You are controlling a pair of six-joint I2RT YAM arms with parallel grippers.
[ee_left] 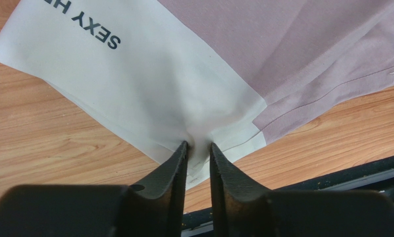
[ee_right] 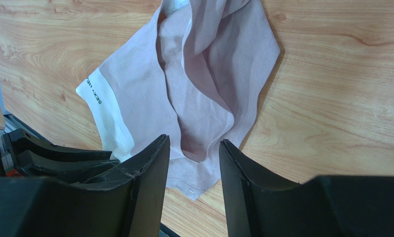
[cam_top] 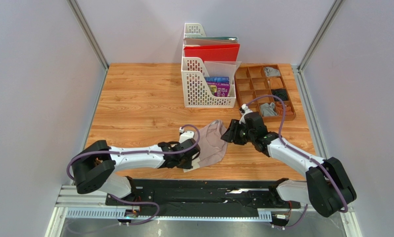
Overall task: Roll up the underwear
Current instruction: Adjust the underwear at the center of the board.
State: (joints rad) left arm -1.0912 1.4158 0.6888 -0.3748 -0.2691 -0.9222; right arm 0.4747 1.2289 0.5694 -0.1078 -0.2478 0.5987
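The underwear, pinkish-beige, lies crumpled on the wooden table between my two arms, near the front edge. My left gripper is clamped on the edge of its cream band. My right gripper hangs over the cloth's other side, fingers apart, holding nothing.
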